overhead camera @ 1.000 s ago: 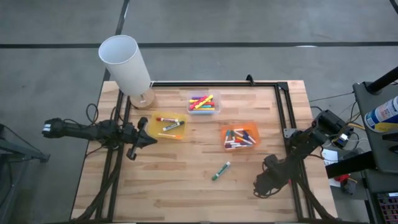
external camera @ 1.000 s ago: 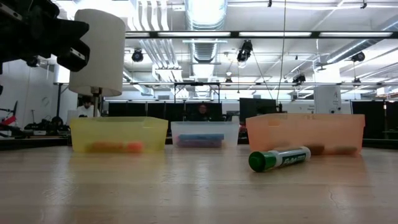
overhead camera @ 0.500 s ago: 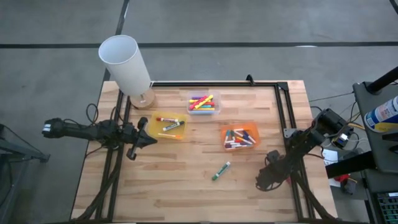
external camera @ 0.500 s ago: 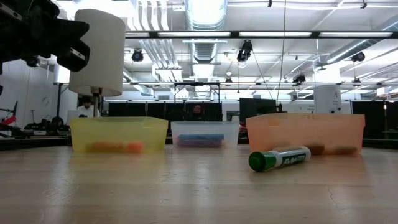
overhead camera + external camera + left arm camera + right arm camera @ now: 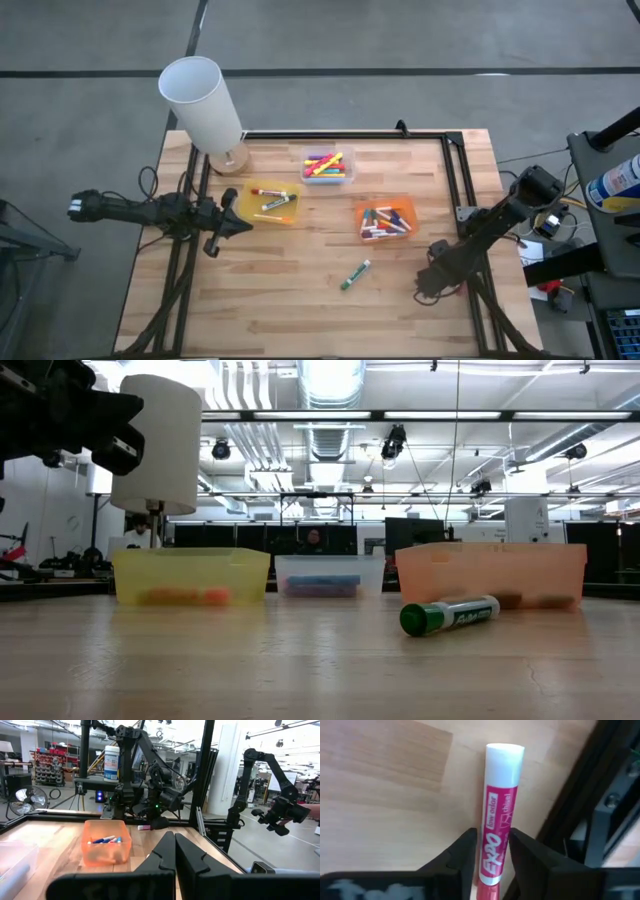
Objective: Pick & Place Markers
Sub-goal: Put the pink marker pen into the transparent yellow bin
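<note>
Grasp step: right gripper (image 5: pixel 492 851) pinching a pink marker (image 5: pixel 496 820) at table's right edge.

Marker sits betw. the narrow-set fingers (image 5: pixel 462 855), white end sticking out ahead of them, dark frame rail just beside. Green marker (image 5: pixel 354 274) loose on table (image 5: pixel 290 300), well apart from this claw toward centre. Left gripper (image 5: pixel 175 851) idle, fingers pressed together, by yellow tray (image 5: pixel 272 213). Next, likely: lift clear of rail, carry to a tray, prob. orange tray (image 5: pixel 384 220) nearest.

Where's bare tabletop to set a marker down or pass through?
Bare wood runs along the near edge, in front of the green marker and left of the right gripper, which grips a pink marker. It is crowded around the yellow, clear and orange trays.
</note>
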Motion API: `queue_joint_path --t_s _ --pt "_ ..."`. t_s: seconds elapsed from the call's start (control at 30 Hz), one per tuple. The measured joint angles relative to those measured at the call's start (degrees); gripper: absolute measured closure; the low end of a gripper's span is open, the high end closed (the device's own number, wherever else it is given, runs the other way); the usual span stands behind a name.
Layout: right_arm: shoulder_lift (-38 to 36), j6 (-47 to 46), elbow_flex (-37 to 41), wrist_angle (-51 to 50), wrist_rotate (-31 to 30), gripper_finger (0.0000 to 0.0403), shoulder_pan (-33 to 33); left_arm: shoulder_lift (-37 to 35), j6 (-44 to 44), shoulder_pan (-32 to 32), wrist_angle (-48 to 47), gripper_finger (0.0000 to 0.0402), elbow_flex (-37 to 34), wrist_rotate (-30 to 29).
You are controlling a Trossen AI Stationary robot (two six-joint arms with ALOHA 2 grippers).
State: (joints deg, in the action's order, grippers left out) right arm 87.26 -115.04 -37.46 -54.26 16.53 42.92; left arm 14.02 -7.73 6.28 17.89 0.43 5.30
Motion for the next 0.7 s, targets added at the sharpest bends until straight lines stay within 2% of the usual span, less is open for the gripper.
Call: queue_joint_path --t_s 0.13,0.23,0.3,0.43,0.7 --pt "-3.72 -0.03 1.91 3.70 -0.83 0.0312 0.06 0.00 0.00 -0.01 0.00 0.0401 0.00 0.00" --pt "-6.15 -0.07 2.05 6.01 -3.60 0.0340 0.17 0.00 0.00 0.01 0.00 0.0401 0.00 0.00" --pt "-7.41 0.12 1.43 9.61 -7.60 0.0353 0.11 0.00 0.00 0.01 0.00 0.0401 0.00 0.02" --pt "-10.03 1.46 1.57 14.52 -16.86 0.0354 0.07 0.02 0.00 -0.01 -0.01 0.0401 0.00 0.01" --pt "-14.07 12.25 1.47 23.03 -37.21 0.0354 -0.26 0.29 0.00 0.00 -0.13 0.0401 0.00 0.01"
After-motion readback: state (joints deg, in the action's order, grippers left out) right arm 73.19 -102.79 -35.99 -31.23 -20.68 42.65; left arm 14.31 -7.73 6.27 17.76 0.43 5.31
